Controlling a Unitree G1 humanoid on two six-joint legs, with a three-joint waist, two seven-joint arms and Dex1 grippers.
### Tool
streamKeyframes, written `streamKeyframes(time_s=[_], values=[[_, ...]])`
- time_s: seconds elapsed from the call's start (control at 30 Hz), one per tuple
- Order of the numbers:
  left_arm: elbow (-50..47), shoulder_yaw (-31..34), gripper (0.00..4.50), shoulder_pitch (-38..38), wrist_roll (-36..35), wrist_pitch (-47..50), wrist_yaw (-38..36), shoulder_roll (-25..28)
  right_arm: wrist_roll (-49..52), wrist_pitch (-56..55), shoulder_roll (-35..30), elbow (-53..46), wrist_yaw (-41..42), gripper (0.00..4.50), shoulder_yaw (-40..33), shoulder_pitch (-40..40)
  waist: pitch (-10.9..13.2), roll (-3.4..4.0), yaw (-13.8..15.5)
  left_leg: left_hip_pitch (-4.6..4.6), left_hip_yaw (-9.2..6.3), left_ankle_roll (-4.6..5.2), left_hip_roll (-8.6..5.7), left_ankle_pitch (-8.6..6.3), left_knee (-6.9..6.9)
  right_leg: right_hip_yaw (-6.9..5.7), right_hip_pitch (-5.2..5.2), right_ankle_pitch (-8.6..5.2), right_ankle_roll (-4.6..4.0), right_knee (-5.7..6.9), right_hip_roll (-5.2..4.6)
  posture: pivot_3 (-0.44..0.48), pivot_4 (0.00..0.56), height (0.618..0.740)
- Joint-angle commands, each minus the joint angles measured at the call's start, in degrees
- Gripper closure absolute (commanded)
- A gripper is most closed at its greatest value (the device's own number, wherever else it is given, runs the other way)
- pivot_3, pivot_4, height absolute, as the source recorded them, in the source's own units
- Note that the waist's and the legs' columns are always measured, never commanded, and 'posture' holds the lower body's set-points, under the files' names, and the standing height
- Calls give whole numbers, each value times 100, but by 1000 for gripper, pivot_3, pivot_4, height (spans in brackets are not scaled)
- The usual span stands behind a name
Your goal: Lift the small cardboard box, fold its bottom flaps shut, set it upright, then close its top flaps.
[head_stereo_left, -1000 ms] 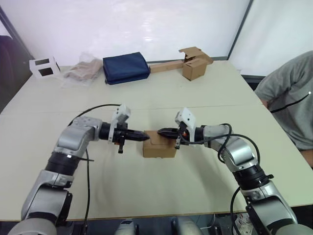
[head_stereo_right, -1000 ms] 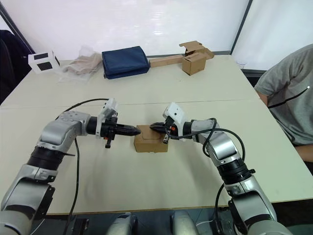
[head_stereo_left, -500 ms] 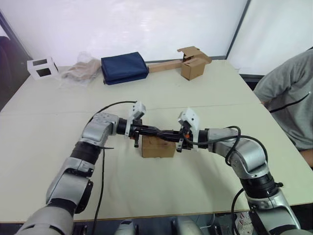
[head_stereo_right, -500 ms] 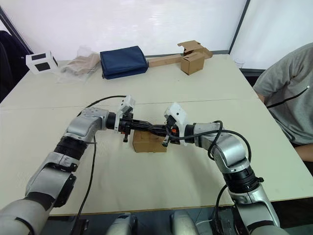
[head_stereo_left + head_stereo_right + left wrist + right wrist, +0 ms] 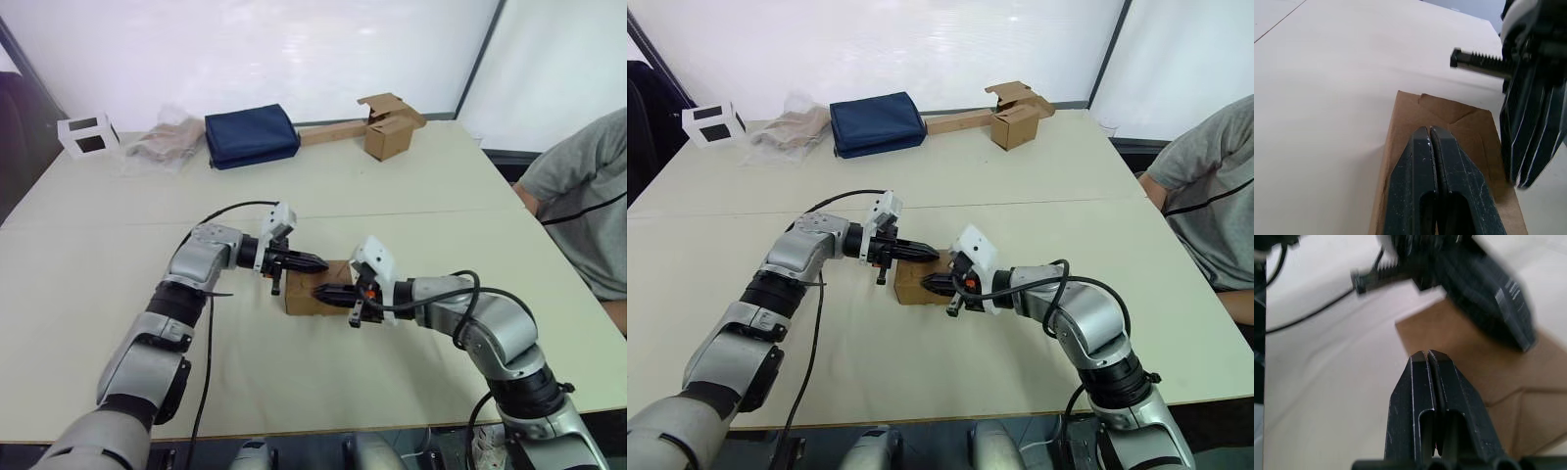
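Right between both arms mid-worktop [image 5: 118, 206], small cardboard box [image 5: 315, 295] sitting flat, left gripper [image 5: 321, 262] jaws pinched together over its top, right gripper [image 5: 314, 291] jaws closed too, at its front edge

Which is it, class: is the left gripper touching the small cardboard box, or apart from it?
Cannot tell. In the left wrist view the shut left gripper lies over the small cardboard box top, but no view plainly shows contact or a gap.

Left gripper [image 5: 1430, 131] fingers pressed together above small cardboard box [image 5: 1405, 127], right gripper [image 5: 1533, 137] alongside
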Motion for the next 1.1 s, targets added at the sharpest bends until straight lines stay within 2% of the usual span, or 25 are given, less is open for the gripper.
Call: streamKeyframes(time_s=[0.03,0.53,0.77,0.97,1.1], values=[[-109,136,4444,-10,-7,-58,49,24,-138,-125,-55,36,-72,4500,76,-93,0,0,1,0,0,0,0,0,0,0,0,0,0,0,0,0,150,740],[-28,369,4444,-156,-79,27,300,-19,-650,-530,-43,724,-136,4500,421,-377,0,-1,2,0,0,0,0,0,2,0,1,0,0,0,0,0,150,740],[-296,101,4444,138,119,-105,137,94,-531,-490,-113,628,65,4500,404,-400,-1,0,-2,0,0,0,0,0,2,0,1,0,0,0,0,0,150,740],[-324,-28,4444,295,325,-288,120,158,-124,-317,-227,107,319,4500,125,-294,-1,0,5,1,0,0,0,0,2,0,2,0,0,0,0,0,150,740],[-465,-10,4444,409,318,-256,102,235,363,-70,4,-118,40,4500,-558,-553,-1,0,0,1,0,0,0,0,2,0,2,0,0,0,0,0,150,740]])
